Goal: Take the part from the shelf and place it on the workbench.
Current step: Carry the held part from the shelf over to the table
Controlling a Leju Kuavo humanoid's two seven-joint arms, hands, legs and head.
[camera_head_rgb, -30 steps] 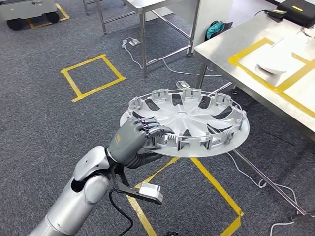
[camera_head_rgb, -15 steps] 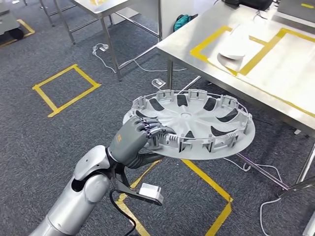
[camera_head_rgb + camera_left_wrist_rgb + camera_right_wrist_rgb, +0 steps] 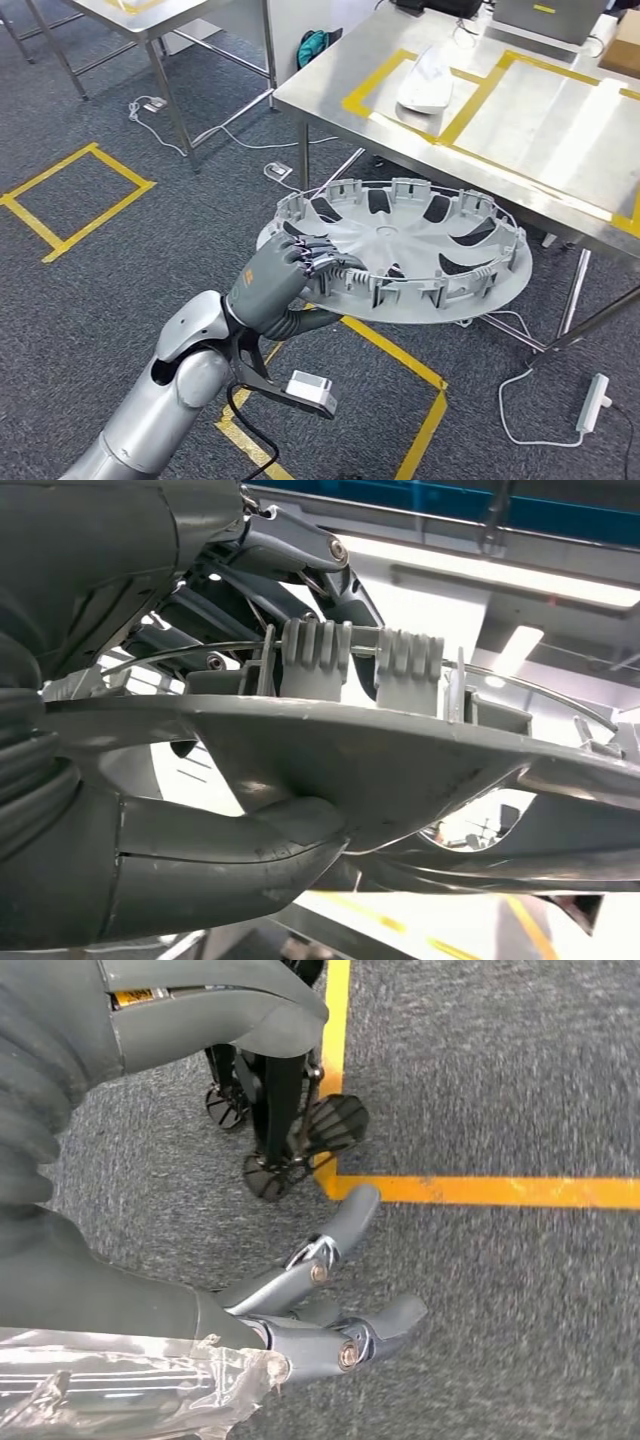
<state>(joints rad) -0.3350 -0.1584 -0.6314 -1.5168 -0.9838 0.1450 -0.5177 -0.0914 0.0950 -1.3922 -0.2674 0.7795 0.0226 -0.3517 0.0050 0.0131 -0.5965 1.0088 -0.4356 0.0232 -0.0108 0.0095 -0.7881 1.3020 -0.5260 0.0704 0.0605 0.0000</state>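
Observation:
The part is a large silver wheel cover (image 3: 400,250), held flat and inner side up above the carpet. My left hand (image 3: 275,285) grips its near rim, fingers over the clips and thumb underneath. The left wrist view shows the same grip from close by, with the wheel cover (image 3: 362,755) edge-on and my left hand (image 3: 226,780) clamped around it. The steel workbench (image 3: 528,150) with yellow tape outlines stands just beyond the cover, to the right. My right hand (image 3: 317,1290) hangs over the carpet, fingers apart and holding nothing.
A white curved part (image 3: 426,80) lies inside one tape outline on the workbench. Bench legs and a cross brace (image 3: 581,290) stand under it, with a white power strip (image 3: 592,400) and cables on the floor. Another steel table (image 3: 151,30) stands at the back left. Yellow tape squares (image 3: 75,200) mark the carpet.
The whole view has shifted left across the frames as the camera turned right. The workbench now sits closer and more central. My left hand's grip on the wheel cover is unchanged.

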